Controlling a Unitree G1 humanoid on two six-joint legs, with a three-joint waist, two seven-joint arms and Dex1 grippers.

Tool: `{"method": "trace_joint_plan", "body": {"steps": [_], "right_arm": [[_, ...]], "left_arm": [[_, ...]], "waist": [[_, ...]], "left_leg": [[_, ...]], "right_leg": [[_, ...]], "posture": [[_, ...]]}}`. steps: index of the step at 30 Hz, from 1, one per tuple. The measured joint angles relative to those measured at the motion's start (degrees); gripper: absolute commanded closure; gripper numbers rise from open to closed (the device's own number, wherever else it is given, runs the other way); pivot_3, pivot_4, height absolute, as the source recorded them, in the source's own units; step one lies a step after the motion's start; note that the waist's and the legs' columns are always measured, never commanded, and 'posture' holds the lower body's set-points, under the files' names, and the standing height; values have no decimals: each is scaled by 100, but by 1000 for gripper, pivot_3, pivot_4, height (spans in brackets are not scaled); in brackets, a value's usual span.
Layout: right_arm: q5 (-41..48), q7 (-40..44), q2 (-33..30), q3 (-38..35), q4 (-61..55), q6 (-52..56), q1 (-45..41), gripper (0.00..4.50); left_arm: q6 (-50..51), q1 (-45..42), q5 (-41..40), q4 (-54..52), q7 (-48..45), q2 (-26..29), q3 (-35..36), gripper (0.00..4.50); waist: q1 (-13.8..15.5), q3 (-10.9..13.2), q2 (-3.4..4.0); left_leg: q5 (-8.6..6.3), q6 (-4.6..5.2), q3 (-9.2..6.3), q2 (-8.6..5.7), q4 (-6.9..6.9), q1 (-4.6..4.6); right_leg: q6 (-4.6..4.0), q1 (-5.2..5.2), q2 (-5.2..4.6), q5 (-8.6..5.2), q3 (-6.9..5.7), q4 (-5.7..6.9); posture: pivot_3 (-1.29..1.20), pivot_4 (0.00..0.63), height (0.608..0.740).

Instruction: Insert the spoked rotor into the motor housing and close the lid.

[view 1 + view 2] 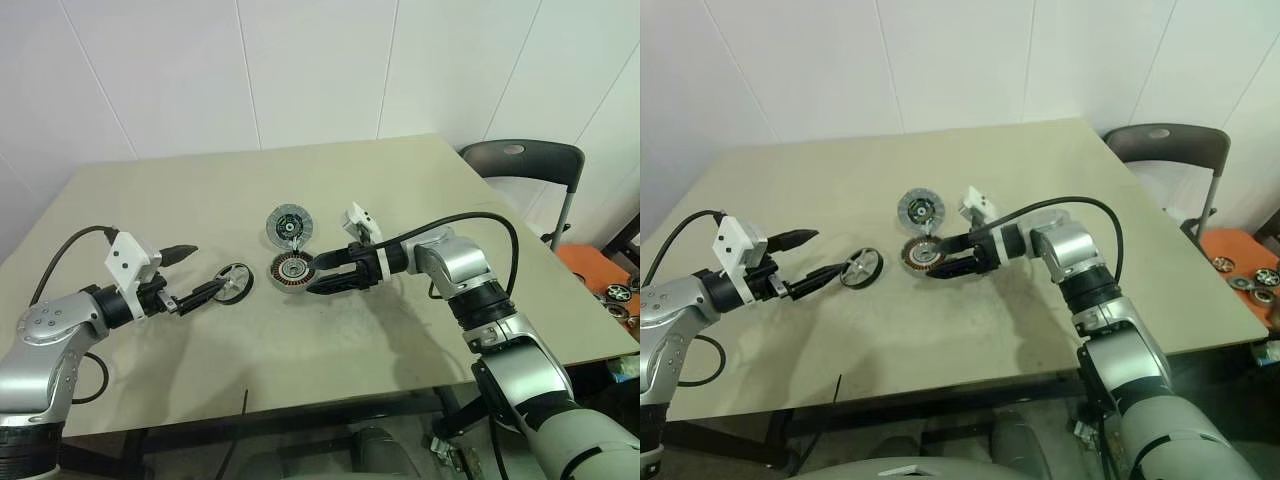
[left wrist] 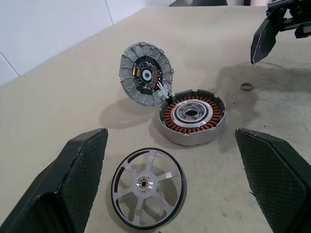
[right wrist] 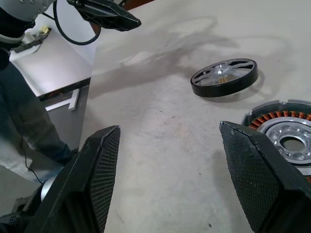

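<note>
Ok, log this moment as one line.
left gripper: open, by spoked rotor | right gripper: open, at motor housing | rotor tilted on table | lid raised

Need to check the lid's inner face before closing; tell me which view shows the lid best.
The left wrist view: the lid stands tilted open against the motor housing, its inner face clearly toward the camera. Both eye views show it small and distant behind the housing. The right wrist view misses it.

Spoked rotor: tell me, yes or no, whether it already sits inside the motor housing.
No. The spoked rotor lies tilted on the table, apart from the motor housing, whose copper windings are still uncovered.
</note>
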Motion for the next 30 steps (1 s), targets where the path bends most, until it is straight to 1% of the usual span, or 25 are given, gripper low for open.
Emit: {"method": "trace_joint_plan", "body": {"steps": [2, 7, 10, 15, 23, 30], "right_arm": [[-106, -36, -10, 17, 115, -153, 3, 1064], [-249, -166, 8, 18, 399, -304, 85, 1064], [-250, -298, 50, -27, 429, -349, 105, 1064], [-244, -561, 188, -72, 537, -401, 195, 1064], [-180, -672, 285, -134, 542, -358, 263, 1064], [-86, -671, 341, -216, 494, -293, 254, 1064]], "left_arm": [[-2, -67, 3, 2, 16, -54, -97, 43], [-6, -57, 105, 16, 66, -469, -591, 43], [-8, -36, 126, 147, 130, -669, -720, 43], [-129, 29, 261, 458, 171, -696, -740, 43], [-218, 44, 252, 466, 259, -684, -710, 43], [-180, 199, 227, 280, 272, -606, -545, 43]], "waist": [[0, -1, 0], [4, -1, -1], [-10, -1, -1], [-1, -1, -1], [-3, -1, -1], [0, -1, -1]], "left_leg": [[0, 0, 0, 0, 0, 0], [0, 0, 0, -1, 0, 0], [0, 0, 0, 0, 0, -1], [1, 0, 0, 0, 1, 0], [0, 0, 0, 0, 2, 0], [0, 0, 0, 0, 2, 0]], "right_leg": [[0, 5, 0, 0, 1, -1], [5, 8, 0, 4, 1, -2], [5, 7, 1, 6, 1, 3], [-6, 10, 2, -2, 2, 9], [2, 9, 1, 4, 2, 4], [-2, 10, 2, 1, 2, 6]], "posture": [[0, 0, 740], [0, 0, 740], [0, 0, 740], [0, 0, 740], [0, 0, 740], [0, 0, 740]]}}
